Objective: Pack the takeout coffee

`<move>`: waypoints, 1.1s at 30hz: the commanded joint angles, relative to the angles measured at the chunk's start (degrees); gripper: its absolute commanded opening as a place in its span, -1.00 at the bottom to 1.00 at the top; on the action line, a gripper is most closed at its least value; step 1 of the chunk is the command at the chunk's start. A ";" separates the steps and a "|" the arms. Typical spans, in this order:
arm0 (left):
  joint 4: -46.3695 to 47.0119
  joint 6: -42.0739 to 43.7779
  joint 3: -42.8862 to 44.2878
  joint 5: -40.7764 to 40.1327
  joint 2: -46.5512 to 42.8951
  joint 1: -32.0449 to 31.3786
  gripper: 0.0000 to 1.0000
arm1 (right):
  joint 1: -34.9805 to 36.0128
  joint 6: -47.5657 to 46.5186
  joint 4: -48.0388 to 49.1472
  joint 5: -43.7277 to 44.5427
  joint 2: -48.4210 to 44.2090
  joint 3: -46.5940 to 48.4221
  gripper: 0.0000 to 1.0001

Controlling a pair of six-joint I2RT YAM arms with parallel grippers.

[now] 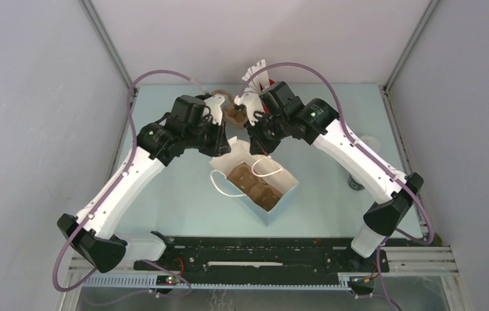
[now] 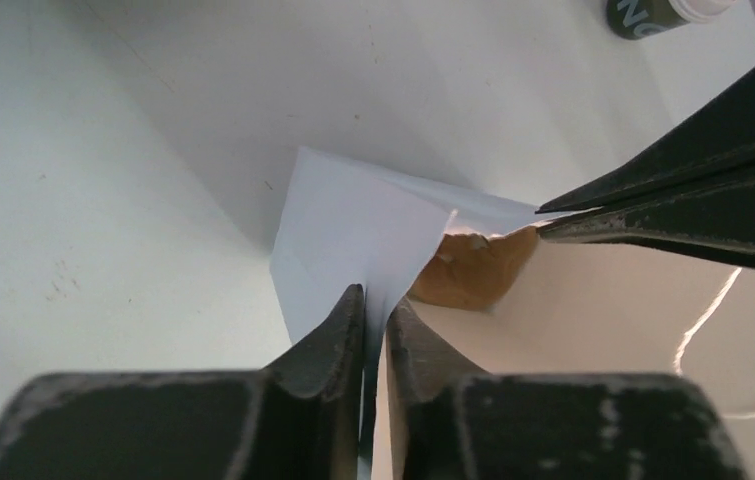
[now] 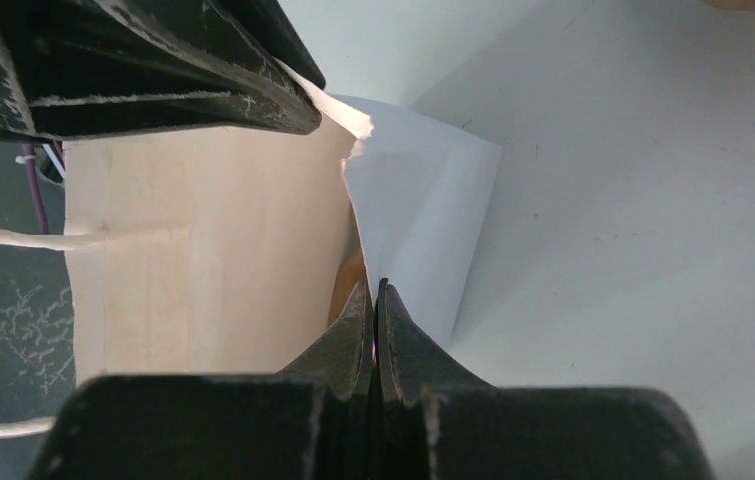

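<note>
A white paper bag [image 1: 285, 193] stands open in the middle of the table, with a brown cardboard cup carrier [image 1: 254, 184] inside. My left gripper [image 2: 374, 300] pinches the bag's far rim, the white paper [image 2: 353, 225] squeezed between its jaws. My right gripper [image 3: 376, 290] is shut on the same rim [image 3: 423, 200] right beside it, so the two grippers meet at the bag's far corner [image 1: 240, 144]. The takeout coffee [image 2: 658, 12], a dark cup with a white lid, stands on the table right of the bag [image 1: 371, 141], partly behind the right arm.
A dark cup [image 1: 356, 183] stands by the right arm's forearm. A red holder with white pieces [image 1: 262, 76] and a brown cardboard piece [image 1: 234, 114] sit at the back, behind the grippers. White rope handles [image 1: 264, 170] lie across the bag's mouth.
</note>
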 commanded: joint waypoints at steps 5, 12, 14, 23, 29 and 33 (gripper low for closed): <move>-0.70 -1.03 4.04 -10.69 -0.61 -1.11 -1.00 | -4.49 8.94 -3.01 6.28 -3.68 8.80 -0.06; -3.79 -4.32 5.92 -20.27 -0.94 -0.31 -0.99 | -18.34 20.94 -11.34 18.28 -12.90 11.47 0.69; -3.82 -4.34 6.10 -20.49 -0.90 0.20 -0.99 | -24.34 23.91 -10.55 20.15 -17.69 3.19 0.74; -3.34 -1.64 4.80 -18.94 -3.15 0.74 -0.99 | -53.79 30.96 -9.90 15.89 -21.13 -27.54 0.94; -2.44 -0.74 3.50 -17.98 -4.77 0.74 -0.99 | -57.24 23.09 -8.83 19.48 -14.26 -28.63 0.99; -2.15 -0.31 2.61 -17.53 -5.66 0.74 -1.00 | -59.00 19.90 -7.56 20.51 -10.15 -29.55 0.99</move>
